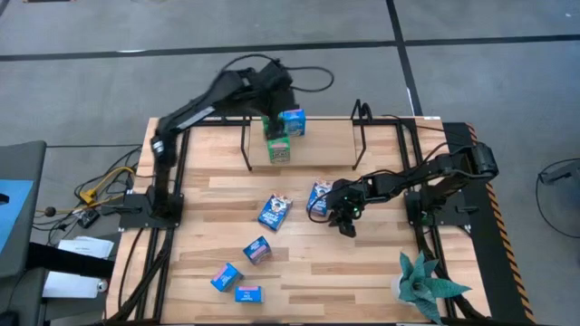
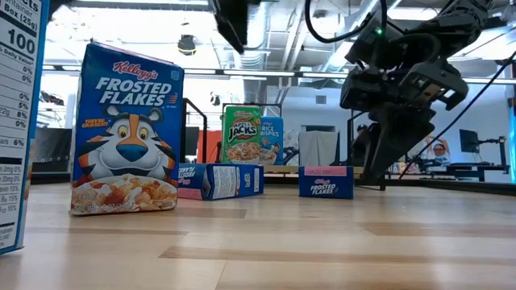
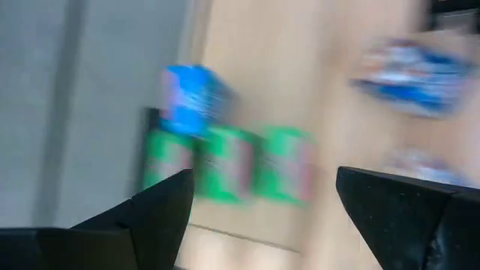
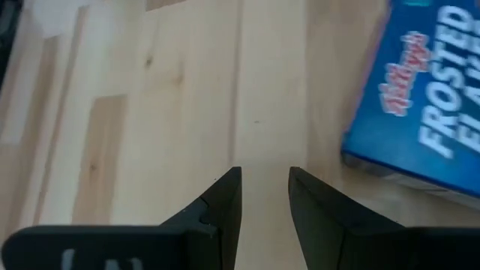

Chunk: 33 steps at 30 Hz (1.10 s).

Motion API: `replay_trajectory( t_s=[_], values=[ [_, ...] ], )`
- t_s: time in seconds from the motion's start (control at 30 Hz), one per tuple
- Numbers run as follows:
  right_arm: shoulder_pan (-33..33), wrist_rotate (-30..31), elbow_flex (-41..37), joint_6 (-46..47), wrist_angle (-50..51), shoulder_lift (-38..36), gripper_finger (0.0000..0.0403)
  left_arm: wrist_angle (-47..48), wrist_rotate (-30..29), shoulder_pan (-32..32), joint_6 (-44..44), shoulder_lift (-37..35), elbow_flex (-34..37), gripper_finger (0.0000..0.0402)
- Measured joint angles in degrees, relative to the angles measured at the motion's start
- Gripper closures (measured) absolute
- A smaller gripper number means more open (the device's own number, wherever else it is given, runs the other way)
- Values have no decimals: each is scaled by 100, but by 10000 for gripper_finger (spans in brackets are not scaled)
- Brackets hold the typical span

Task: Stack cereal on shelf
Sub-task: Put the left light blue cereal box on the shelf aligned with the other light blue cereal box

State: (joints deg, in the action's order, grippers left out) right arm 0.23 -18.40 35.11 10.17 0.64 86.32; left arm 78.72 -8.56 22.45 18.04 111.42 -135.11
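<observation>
Your cereal stack, a light blue box (image 1: 293, 121) beside green boxes (image 1: 279, 149), stands on the shelf (image 1: 308, 145) at the bench's (image 1: 381, 272) twelve o'clock. Your left claw (image 1: 275, 95) hovers above it, fingers wide apart, empty. Your right claw (image 1: 345, 220), narrowly parted and empty, sits just beside a Frosted Flakes box (image 1: 318, 197) near centre.

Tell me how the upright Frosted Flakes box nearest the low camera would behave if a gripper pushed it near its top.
The Frosted Flakes box stands tall on a narrow base, so it would probably tip rather than slide. It looks like thin cardboard, likely light and easily dented.
</observation>
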Motion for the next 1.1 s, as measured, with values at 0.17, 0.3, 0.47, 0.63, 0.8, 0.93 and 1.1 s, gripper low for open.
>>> replay_trajectory(
  t_s=[0.17,0.3,0.47,0.63,0.8,0.93,1.1],
  values=[
    [34,-368,0,-310,44,0,267,1199,777,-797,-1538,-733,13,93],
    [107,-576,0,-504,91,0,267,1029,756,-1774,-2876,-1331,313,95],
    [245,-728,-2,-707,90,0,267,1097,-311,-3262,-4647,-1462,336,95],
    [361,-892,-2,-787,101,0,267,1121,-1061,-4584,-6125,-1333,522,95],
    [467,-1011,-2,-871,128,0,267,1135,-1157,-5375,-7675,-1192,1387,95],
    [509,-1013,-2,-874,117,0,267,1131,-871,-5787,-9061,-1185,2428,95],
    [505,-1011,-2,-871,74,0,267,877,-283,-6194,-10259,-1187,3371,95]
  ],
)
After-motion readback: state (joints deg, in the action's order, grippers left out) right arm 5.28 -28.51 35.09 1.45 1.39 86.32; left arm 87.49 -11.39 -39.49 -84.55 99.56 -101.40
